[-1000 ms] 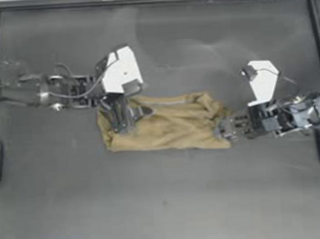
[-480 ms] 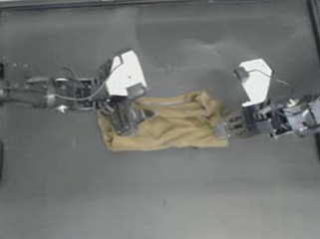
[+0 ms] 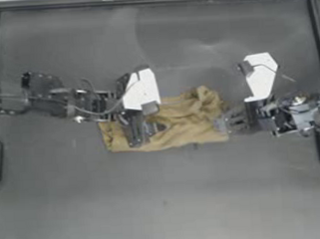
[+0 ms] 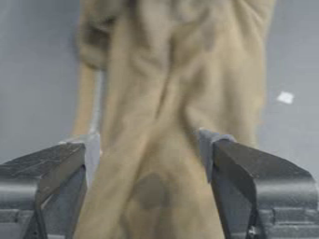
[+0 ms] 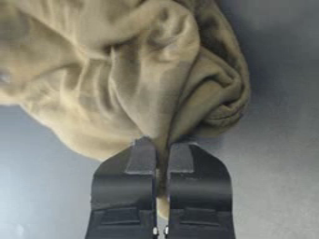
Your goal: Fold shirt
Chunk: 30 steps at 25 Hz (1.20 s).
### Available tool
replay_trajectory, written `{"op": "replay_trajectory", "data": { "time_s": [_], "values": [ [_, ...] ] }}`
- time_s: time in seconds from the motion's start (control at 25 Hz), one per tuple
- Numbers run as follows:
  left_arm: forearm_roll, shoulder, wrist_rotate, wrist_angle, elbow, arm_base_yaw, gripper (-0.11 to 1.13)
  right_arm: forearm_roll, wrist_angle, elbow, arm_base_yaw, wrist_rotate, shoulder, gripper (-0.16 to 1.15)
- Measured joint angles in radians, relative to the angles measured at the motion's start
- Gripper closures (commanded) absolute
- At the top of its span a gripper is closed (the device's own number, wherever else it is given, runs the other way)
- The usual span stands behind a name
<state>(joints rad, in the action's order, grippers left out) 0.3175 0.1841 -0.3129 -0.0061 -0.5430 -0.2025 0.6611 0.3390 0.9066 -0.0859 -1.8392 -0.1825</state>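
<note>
Two grippers work the same bunched cloth near the middle of the worktop. The left gripper, reaching in from the left edge, has its jaws spread wide, straddling a twisted band of the shirt without pinching it; the fabric runs up between the jaws. The right gripper, coming from the right edge, is clamped tight on a fold at the shirt's right end, cloth squeezed between the closed jaws. The shirt lies crumpled between the two. A small white speck sits on the dark surface just beside the cloth.
</note>
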Motion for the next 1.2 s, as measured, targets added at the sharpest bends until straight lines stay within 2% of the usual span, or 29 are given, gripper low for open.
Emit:
{"op": "replay_trajectory", "data": {
  "time_s": [0.16, 0.24, 0.52, 0.64, 1.0, 1.2],
  "values": [
    [0.000, 0.049, 0.000, -0.011, 0.011, 0.003, 0.08, -0.023, 0.032, -0.020, 0.009, 0.021, -0.015, 0.93],
    [0.000, 0.074, 0.000, -0.020, 0.015, 0.003, 0.08, -0.054, 0.048, -0.032, 0.008, 0.061, -0.015, 0.93],
    [0.000, 0.124, 0.000, -0.031, 0.048, 0.008, 0.08, -0.239, 0.161, -0.118, 0.008, 0.301, -0.015, 0.93],
    [0.000, 0.153, 0.000, -0.041, 0.072, 0.008, 0.08, -0.291, 0.212, -0.160, 0.006, 0.373, -0.015, 0.93],
    [0.000, 0.219, 0.000, -0.075, 0.141, 0.020, 0.08, -0.305, 0.261, -0.241, -0.020, 0.439, -0.015, 0.93],
    [0.000, 0.249, 0.000, -0.078, 0.183, 0.021, 0.08, -0.313, 0.272, -0.244, -0.029, 0.462, -0.031, 0.94]
  ]
}}
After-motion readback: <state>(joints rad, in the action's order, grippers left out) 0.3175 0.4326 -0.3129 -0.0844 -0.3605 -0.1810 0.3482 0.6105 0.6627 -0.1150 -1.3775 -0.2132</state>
